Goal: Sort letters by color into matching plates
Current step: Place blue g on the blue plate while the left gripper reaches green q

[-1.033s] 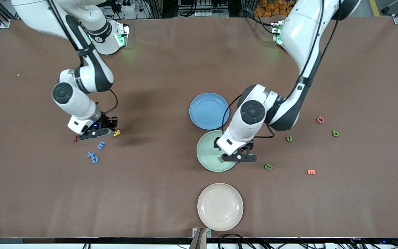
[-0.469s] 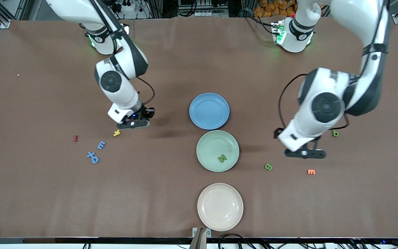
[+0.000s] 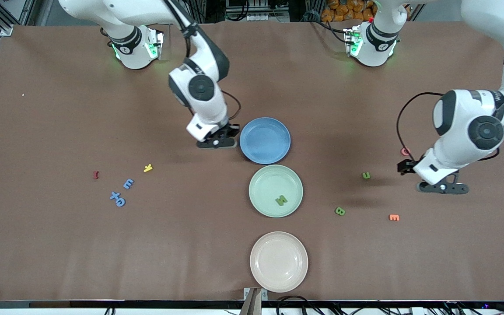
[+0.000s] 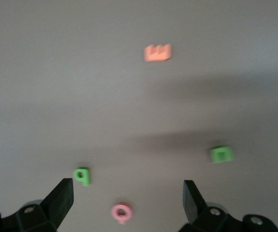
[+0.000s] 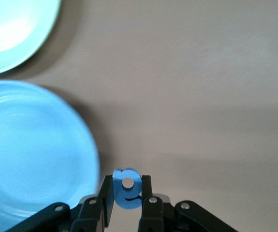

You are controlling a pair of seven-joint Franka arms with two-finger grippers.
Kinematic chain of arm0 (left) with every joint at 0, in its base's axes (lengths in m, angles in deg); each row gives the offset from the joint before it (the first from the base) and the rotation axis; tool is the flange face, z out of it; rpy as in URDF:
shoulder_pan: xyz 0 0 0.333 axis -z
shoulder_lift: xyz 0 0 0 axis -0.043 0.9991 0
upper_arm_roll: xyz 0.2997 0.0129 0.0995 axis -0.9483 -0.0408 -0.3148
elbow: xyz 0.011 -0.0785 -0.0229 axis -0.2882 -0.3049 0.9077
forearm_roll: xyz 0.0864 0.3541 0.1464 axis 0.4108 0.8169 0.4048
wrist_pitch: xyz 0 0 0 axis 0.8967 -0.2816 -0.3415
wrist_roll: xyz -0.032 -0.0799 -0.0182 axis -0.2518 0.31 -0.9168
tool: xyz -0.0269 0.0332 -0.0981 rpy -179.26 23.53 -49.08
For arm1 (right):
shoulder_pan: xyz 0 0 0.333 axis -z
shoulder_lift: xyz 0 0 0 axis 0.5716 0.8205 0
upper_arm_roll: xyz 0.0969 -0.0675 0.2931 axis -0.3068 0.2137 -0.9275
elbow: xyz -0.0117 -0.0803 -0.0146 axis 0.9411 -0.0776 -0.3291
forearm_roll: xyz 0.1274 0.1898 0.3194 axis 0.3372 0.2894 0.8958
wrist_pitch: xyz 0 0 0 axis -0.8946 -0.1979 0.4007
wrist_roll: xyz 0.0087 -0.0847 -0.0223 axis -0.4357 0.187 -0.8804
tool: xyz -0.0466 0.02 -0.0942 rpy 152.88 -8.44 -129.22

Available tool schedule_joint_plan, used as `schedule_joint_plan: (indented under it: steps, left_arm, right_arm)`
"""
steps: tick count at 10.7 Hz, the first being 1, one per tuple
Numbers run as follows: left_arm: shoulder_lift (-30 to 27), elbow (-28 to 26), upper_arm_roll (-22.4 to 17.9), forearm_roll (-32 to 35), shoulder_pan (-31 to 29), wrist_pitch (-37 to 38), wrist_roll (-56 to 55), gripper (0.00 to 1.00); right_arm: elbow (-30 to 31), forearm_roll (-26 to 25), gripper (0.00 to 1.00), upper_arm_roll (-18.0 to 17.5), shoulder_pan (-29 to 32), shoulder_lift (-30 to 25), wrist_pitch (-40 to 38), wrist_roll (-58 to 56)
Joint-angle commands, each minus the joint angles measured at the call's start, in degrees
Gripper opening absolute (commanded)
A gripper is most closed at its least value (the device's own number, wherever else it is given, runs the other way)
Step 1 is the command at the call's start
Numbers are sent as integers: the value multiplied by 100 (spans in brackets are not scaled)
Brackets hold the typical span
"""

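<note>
My right gripper (image 3: pixel 217 143) is shut on a blue letter (image 5: pixel 124 198) and holds it just beside the blue plate (image 3: pixel 265 140), whose rim shows in the right wrist view (image 5: pixel 32 154). The mint green plate (image 3: pixel 260 179) holds one green letter N (image 3: pixel 281 200). My left gripper (image 3: pixel 443 188) is open and empty above the table, over a green letter b (image 4: pixel 82 175). Green letters u (image 3: pixel 366 175) and B (image 3: pixel 340 211) lie between it and the green plate. Three blue letters (image 3: pixel 121 197) lie toward the right arm's end.
A beige-pink plate (image 3: pixel 278 261) sits nearest the front camera. A pink letter (image 4: pixel 121 211) lies between my left fingers below, and an orange letter (image 3: pixel 394 217) is close by. A yellow letter (image 3: pixel 148 168) and a dark red one (image 3: pixel 96 175) lie near the blue letters.
My right gripper rose from the blue letters and carried one to the blue plate's edge. My left gripper left the N in the green plate and moved toward the left arm's end.
</note>
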Motion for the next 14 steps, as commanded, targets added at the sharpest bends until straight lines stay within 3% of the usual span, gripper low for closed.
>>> schedule_joint_plan:
  steps: [1,5,6,7,10,14]
  left_arm:
    - [-149,-661,143,122,-425,-646,433,100]
    - [18,-1108,178,139,-1399,-1735,1162,100]
    - [70,-1189,179,122,-1445,-1817,1154,100]
    - [132,-1242,170,87,-1454,-1914,1085,100]
    - [247,-1268,179,42,-1568,-1985,813,100]
    - [562,-1418,170,51,-1533,-2635,495,91]
  right_arm:
    - [-1003,-13,9,40,-517,800,-238,602]
    - [-1664,-4,11,31,-834,1416,-238,964]
    - [-1699,4,26,31,-869,1451,-238,964]
    - [-1708,22,96,31,-861,1460,-247,973]
    - [-1717,-57,100,40,-782,1426,-238,841]
    - [-1656,-57,100,57,-230,1154,-633,289]
